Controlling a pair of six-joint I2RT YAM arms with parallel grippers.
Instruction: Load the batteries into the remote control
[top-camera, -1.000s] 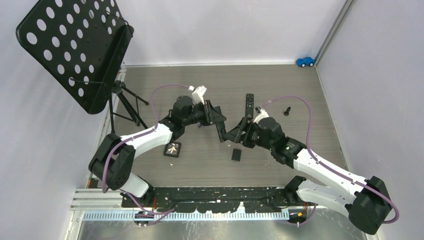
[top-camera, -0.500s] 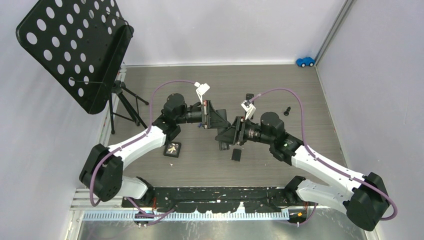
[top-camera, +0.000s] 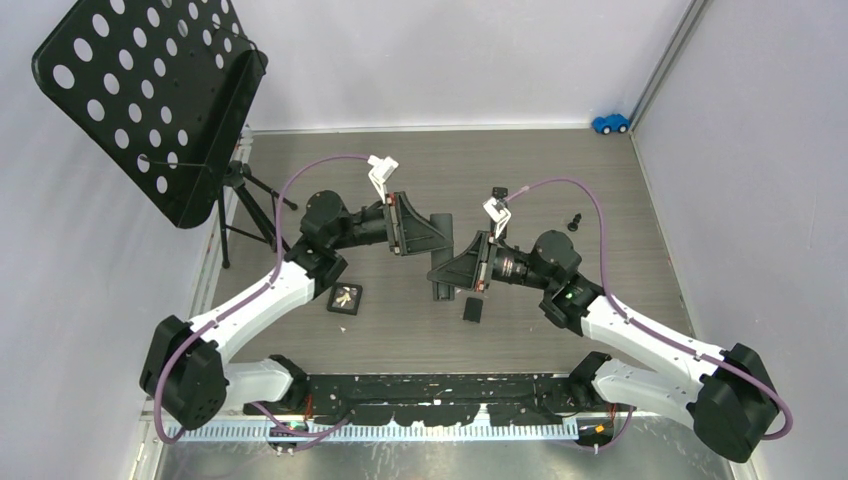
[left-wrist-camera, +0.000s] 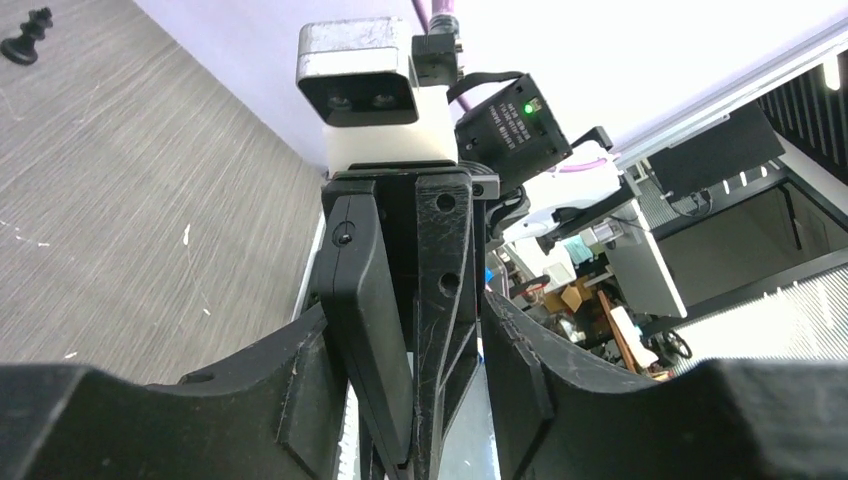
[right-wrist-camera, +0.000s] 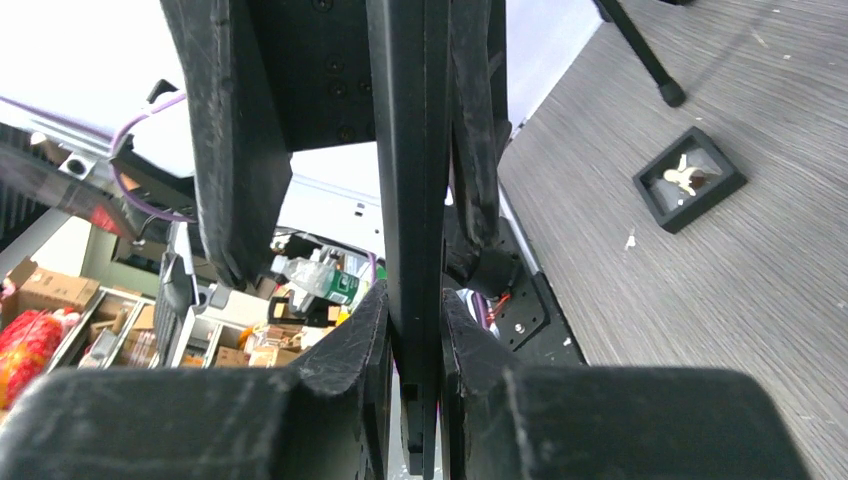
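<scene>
A black remote control (top-camera: 440, 285) hangs in the air between my two arms, lying flat. My right gripper (top-camera: 443, 272) is shut on it; in the right wrist view the thin black slab (right-wrist-camera: 405, 150) is pinched between both pads (right-wrist-camera: 415, 340). My left gripper (top-camera: 436, 238) is open around the same remote. In the left wrist view the remote (left-wrist-camera: 370, 330) rests against the left finger, and a gap shows before the right finger (left-wrist-camera: 520, 370). A second remote (top-camera: 497, 192) lies on the table behind, partly hidden. The batteries are not in view.
A small black cover plate (top-camera: 473, 309) lies on the table under the right arm. A small black tray (top-camera: 345, 298) holding pale bits sits under the left arm. There is a chess piece (top-camera: 574, 222), a blue toy car (top-camera: 610, 123), and a perforated stand (top-camera: 150, 100) on a tripod (top-camera: 250, 205).
My right gripper has closed on the remote and my left gripper has opened off it. Both grippers have moved up.
</scene>
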